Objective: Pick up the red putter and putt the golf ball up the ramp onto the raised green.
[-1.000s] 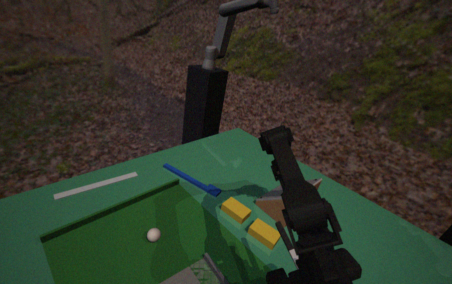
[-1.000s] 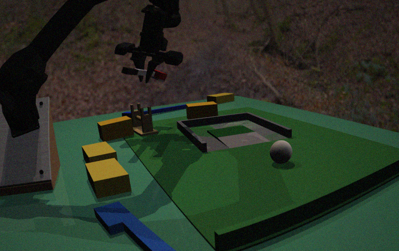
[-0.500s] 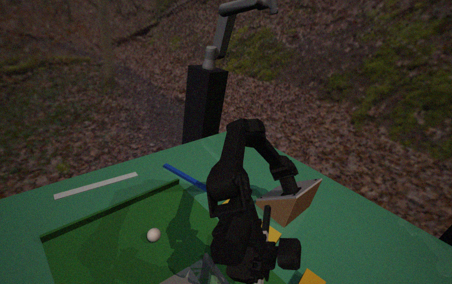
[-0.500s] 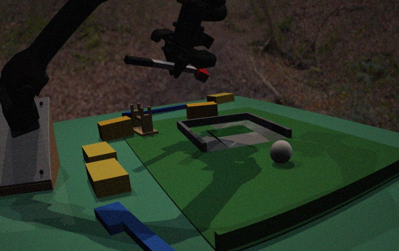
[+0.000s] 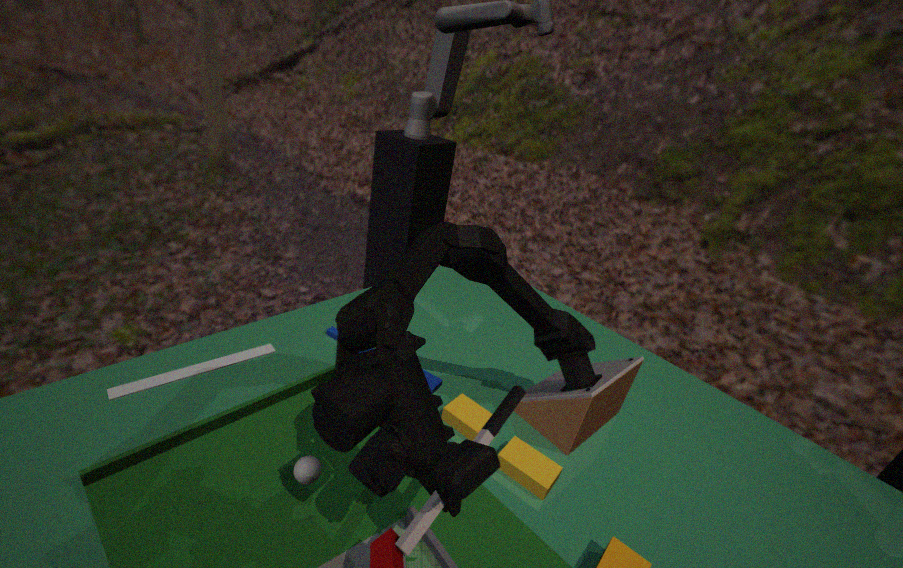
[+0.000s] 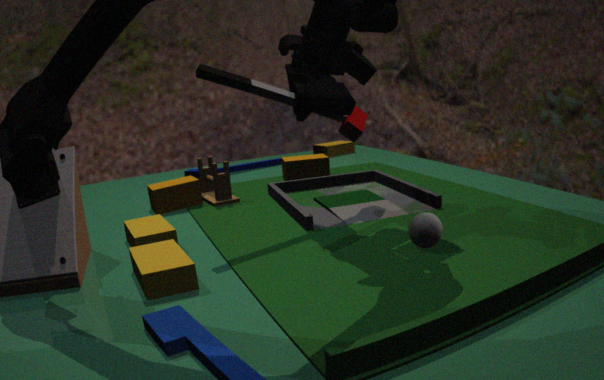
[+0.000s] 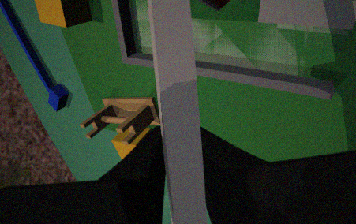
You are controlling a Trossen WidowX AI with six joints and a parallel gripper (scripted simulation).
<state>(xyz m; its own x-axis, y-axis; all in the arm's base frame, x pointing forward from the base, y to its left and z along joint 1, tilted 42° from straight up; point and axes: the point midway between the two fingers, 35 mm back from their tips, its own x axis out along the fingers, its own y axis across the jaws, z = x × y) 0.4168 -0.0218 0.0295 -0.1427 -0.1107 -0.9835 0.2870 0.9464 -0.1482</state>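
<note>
My gripper [image 5: 449,479] [image 6: 302,106] [image 7: 175,132] is shut on the white shaft of the red putter [image 5: 421,525] [image 6: 271,89] [image 7: 178,98]. The putter is held in the air above the green mat, tilted, with its black handle end higher than its red head in the exterior view. The white golf ball [image 5: 306,469] [image 6: 425,229] rests on the mat, in front of the grey ramp [image 6: 400,207]. The raised green [image 6: 356,200] lies behind the ramp, inside a low grey wall [image 6: 289,205] [image 7: 263,79] that is open on the ball's side. The arm hides part of the mat in the top view.
Yellow blocks [image 5: 531,467] [image 6: 162,266] stand beside the mat. A small wooden rack [image 6: 222,186] [image 7: 138,103] stands at the mat's edge. A blue putter [image 6: 200,337] lies near the front in the exterior view. A dark wall [image 6: 483,314] borders one mat side. A white strip [image 5: 190,371] lies beyond.
</note>
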